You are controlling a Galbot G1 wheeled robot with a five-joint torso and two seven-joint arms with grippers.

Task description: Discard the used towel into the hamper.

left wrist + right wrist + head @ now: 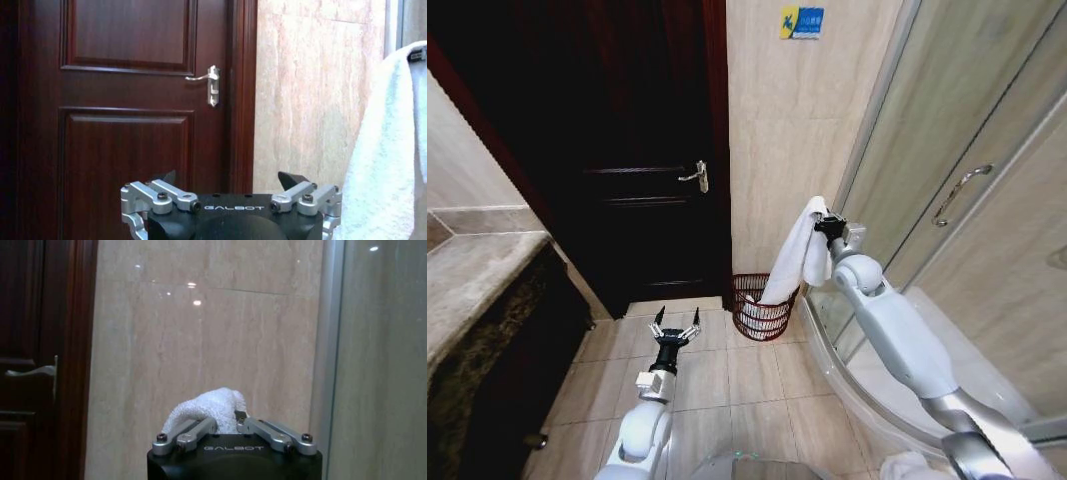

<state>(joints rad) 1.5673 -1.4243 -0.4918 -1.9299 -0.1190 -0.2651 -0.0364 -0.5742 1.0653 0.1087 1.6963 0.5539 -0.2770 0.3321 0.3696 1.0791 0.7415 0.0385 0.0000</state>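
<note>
Overhead first: from the head view the right gripper point(828, 226) is raised near the beige wall, pinched shut on the top of a white towel point(792, 262). The cloth hangs in a long limp fold, its lower end reaching into the mouth of the hamper point(760, 308), a dark red wicker basket on the tiled floor between the dark wooden door point(627, 150) and the glass shower enclosure point(947, 200). The left gripper point(674, 332) waits low over the tiles, well apart from the hamper, fingers spread and holding nothing.

Next, the left wrist view has that gripper's fingers wide apart in front of the door, with the towel point(390, 150) draped at one edge.

Lastly, the right wrist view shows the fingers closed around a bunched knob of terry cloth point(207, 410).

Judging by the drape, the towel is light, soft and floppy; a pinch on a gathered bunch near its top edge suits it, and it should slump rather than drop cleanly.
</note>
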